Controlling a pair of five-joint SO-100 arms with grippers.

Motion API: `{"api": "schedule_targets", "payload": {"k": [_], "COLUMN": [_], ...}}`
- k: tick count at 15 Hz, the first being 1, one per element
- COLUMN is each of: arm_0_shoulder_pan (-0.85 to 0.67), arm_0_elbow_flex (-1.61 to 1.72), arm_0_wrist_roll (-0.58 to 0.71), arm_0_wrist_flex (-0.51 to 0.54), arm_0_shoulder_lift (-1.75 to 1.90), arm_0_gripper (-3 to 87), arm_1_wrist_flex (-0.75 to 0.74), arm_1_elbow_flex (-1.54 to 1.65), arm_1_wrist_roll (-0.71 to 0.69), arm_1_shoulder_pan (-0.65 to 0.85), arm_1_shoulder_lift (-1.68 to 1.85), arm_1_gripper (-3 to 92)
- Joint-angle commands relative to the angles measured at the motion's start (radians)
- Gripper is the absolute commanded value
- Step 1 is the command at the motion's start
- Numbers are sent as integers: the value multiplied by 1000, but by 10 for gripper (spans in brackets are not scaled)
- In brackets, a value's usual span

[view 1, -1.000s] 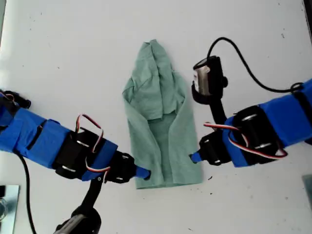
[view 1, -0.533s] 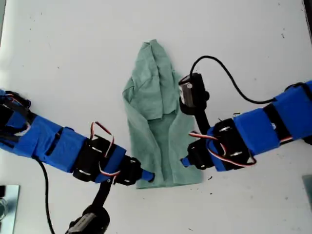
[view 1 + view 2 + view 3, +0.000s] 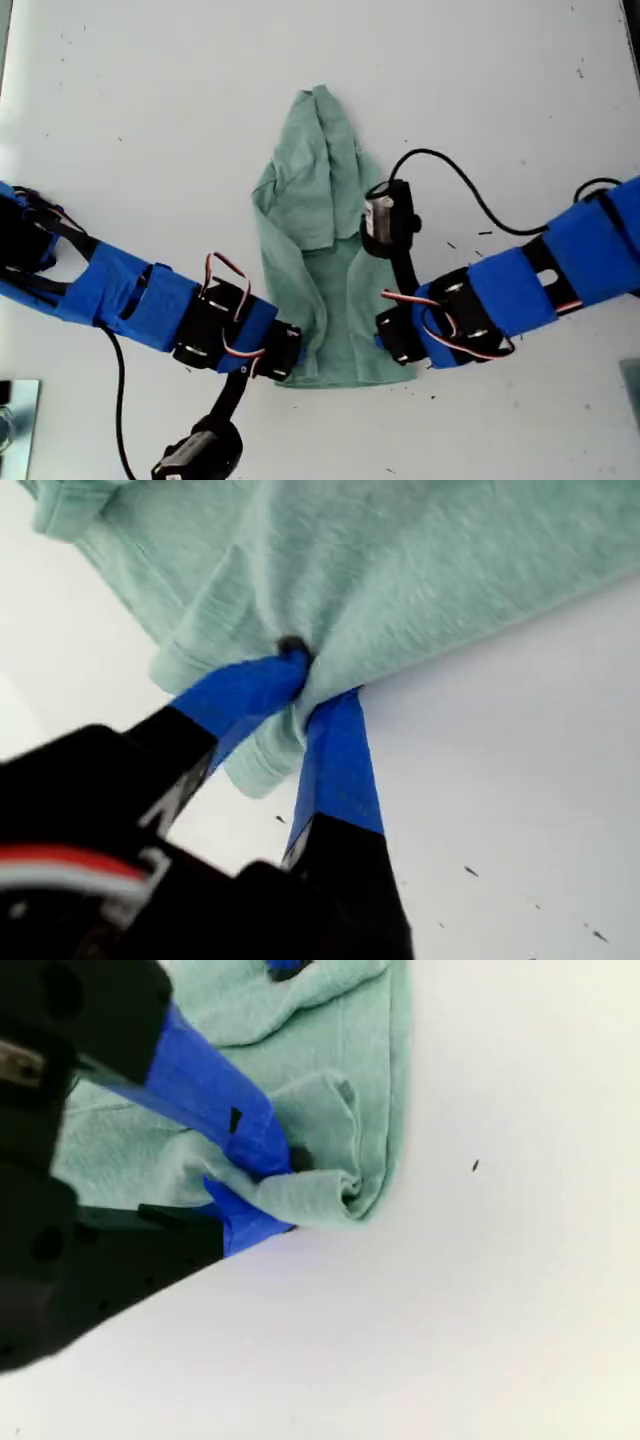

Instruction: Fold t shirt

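The pale green t shirt lies narrowed and lengthwise in the middle of the white table, its hem toward the bottom of the exterior view. My first gripper belongs to the arm coming in from the exterior view's right. It is shut on a bunched fold of the t shirt near its lower edge, where the first gripper pinches it. The arm from the exterior view's left carries my second gripper. My second gripper is shut on the rolled hem corner of the t shirt.
A black cable loops over the white table beside the first arm. A metal object shows at the exterior view's bottom left corner. Small dark specks dot the table.
Both arms have moved inward to the shirt's lower corners. The blue fingertips, earlier visible beside the fabric, are now buried in it, and the fabric is bunched there.
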Motion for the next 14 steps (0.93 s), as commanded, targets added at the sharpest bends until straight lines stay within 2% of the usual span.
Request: {"api": "schedule_targets", "payload": {"k": [1, 3, 4, 8, 11, 14], "arm_0_shoulder_pan": [21, 80, 110, 196, 227, 230], "arm_0_elbow_flex": [-11, -11, -11, -9, -9, -3], "arm_0_wrist_roll": [44, 101, 106, 103, 103, 107], "arm_0_wrist_flex": [-38, -115, -135, -212, -270, -281], "arm_0_shoulder_lift": [49, 138, 187, 278, 318, 371], "arm_0_gripper": [-2, -2, -2, -2, -2, -2], "arm_1_wrist_flex": [91, 262, 296, 244, 193, 190], "arm_1_elbow_flex": [-91, -304, -368, -385, -387, -396], "arm_1_wrist_roll": [-41, -83, -89, -52, -87, -120], "arm_1_shoulder_pan": [-40, -80, -109, -170, -170, -161], "arm_1_shoulder_lift": [37, 89, 135, 236, 278, 308], "arm_1_gripper": [25, 25, 25, 25, 25, 25]}}
